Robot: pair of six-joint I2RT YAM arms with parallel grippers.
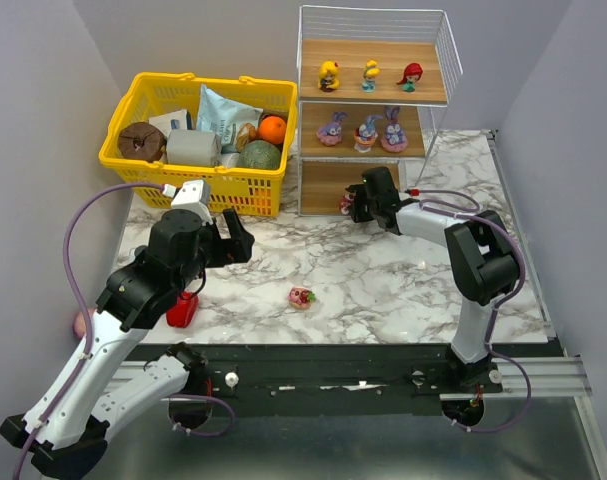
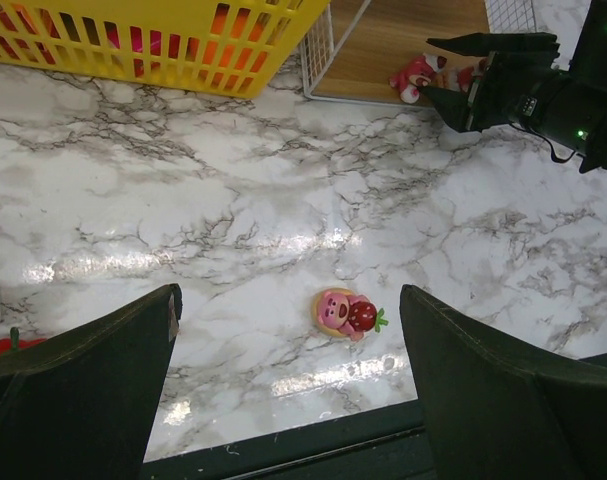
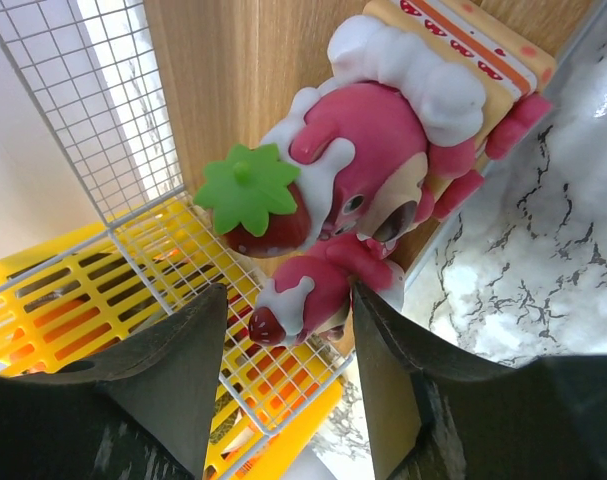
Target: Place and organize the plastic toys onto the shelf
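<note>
Shelf [image 1: 388, 52]: three wooden tiers in white wire, dead ahead of the right gripper [image 3: 288, 300], which reaches in at the bottom board.
Top tier: three dolls in a row, yellow-haired doll [image 1: 330, 75], yellow-haired doll [image 1: 370, 74] in blue and red-haired doll [image 1: 412, 75], all upright, well above the right fingertips.
Middle tier: three purple-pink bunnies [image 1: 367, 131] side by side, upright, one level above that gripper.
Right gripper: jaws apart, and the pink strawberry figure [image 3: 373, 170] sits right at the tips, its lower end between the two fingers. No firm pinch shows.
Pink strawberry figure: on the bottom board at its front edge, a green-capped strawberry against it and a cake slice behind.
Left gripper [image 2: 291, 300]: jaws spread wide, holding nothing, hovering over the marble table [image 1: 383, 280].
Loose toy [image 2: 345, 312]: pink round figure with a red strawberry, lying on the marble well below the left fingers, touching neither, well apart from the shelf.
Yellow basket [image 1: 198, 185]: beyond the left gripper, beside the shelf, full of groceries.
Writing: a pale blue packet [image 1: 223, 115] in the basket carries print, too small to read.
Red bell pepper [image 1: 182, 310]: on the marble, just outside the left gripper's left finger.
</note>
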